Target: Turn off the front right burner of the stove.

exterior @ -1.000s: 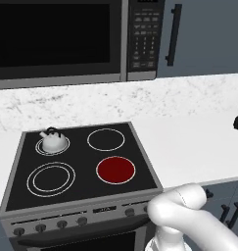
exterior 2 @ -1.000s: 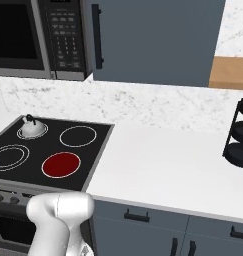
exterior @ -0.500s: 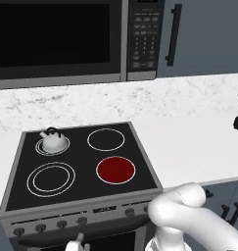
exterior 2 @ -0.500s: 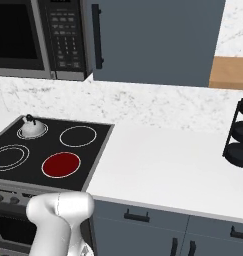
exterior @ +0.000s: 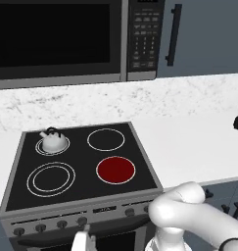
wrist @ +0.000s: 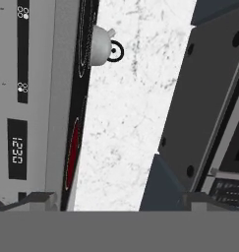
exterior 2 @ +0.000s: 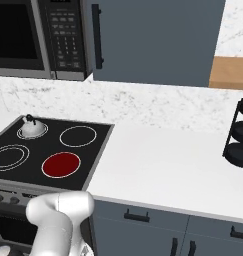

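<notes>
The stove (exterior: 22,169) is a black glass cooktop over a grey steel front panel with a row of small dark knobs (exterior: 82,221). Its front right burner (exterior: 115,170) glows red inside one thin white ring; in the right base view the burner (exterior 2: 61,164) is red too. My gripper (exterior: 84,241) pokes up just below the panel, under the left group of knobs. In the hand view the gripper (wrist: 118,202) is open, fingers wide apart, nothing between them. That rolled view looks along the panel (wrist: 47,98), past its clock display (wrist: 16,150) and the red burner's edge (wrist: 72,155).
A white kettle (exterior: 53,140) sits on the small back left ring. A black microwave (exterior: 66,39) hangs above the stove. White marble counter (exterior 2: 168,165) runs to the right, with a dark tiered rack (exterior 2: 239,135) at its far end. My white arm (exterior: 189,215) rises at the stove's front right corner.
The gripper's tip has risen into the left base view below the knob row. The burner stays red and the cameras have not moved.
</notes>
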